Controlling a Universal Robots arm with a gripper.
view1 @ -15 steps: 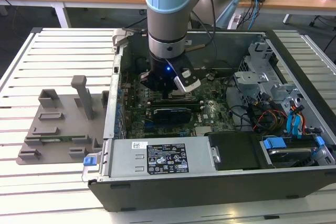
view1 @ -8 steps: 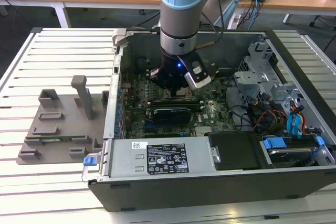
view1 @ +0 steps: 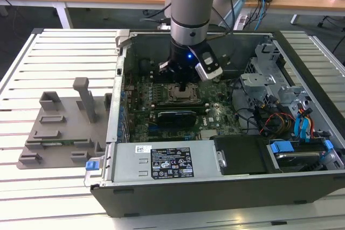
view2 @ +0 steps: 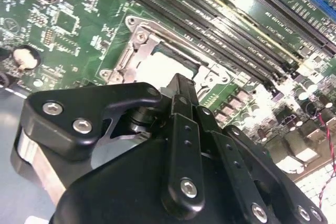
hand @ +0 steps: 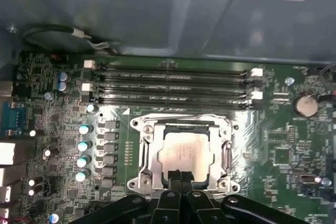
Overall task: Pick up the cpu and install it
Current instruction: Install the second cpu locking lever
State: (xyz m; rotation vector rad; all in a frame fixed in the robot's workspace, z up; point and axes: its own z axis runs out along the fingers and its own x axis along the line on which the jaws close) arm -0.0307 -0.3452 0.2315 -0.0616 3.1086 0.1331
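Observation:
The cpu [hand: 184, 153], a small silver-grey square, lies flat inside the metal socket frame [hand: 144, 153] on the green motherboard [hand: 283, 156]. My gripper [hand: 181, 178] hangs just over the cpu's near edge, with its black fingers pressed together and their tips at or touching the chip. The second wrist view has the same closed fingertips [view2: 178, 85] in front of the pale cpu [view2: 155, 69] and the socket frame [view2: 139, 38]. In the exterior view the gripper [view1: 185, 86] reaches down into the open computer case onto the socket [view1: 178, 94].
Several memory slots [hand: 173, 85] run beside the socket. The case wall [view1: 121, 79], the power supply [view1: 161, 161] and the drive cage [view1: 269, 84] surround the board. A grey fixture plate [view1: 59, 127] with blocks and an upright post lies on the exterior view's left.

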